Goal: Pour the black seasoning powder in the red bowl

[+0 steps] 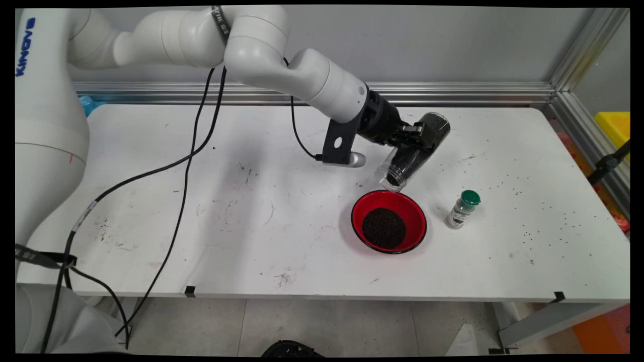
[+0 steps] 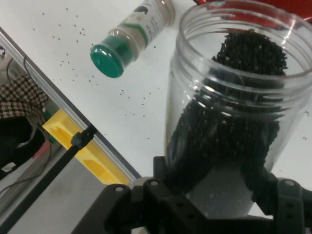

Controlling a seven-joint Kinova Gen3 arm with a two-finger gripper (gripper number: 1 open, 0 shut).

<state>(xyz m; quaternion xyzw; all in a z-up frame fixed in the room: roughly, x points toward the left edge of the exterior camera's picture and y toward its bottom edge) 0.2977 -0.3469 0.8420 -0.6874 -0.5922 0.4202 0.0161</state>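
The hand (image 1: pixel 412 137) is clamped around a clear jar (image 1: pixel 410 153) of dark grains, tilted with its open mouth down, just above the far rim of the red bowl (image 1: pixel 410 208), right of the worktop's (image 1: pixel 201 211) middle. Judging from this, pouring well means keeping the mouth over the bowl and tipping slowly, since stray grains (image 1: pixel 548 211) dot the worktop. Count: 1 jar, 1 bowl holding 1 dark heap (image 1: pixel 384 228), 1 green-capped shaker (image 1: pixel 463 209) just right of the bowl.

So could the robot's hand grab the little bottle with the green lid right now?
Probably not yet. The gripper is already shut on the clear jar of black grains, tilted above the red bowl. The green-capped bottle stands close by with open table around it.
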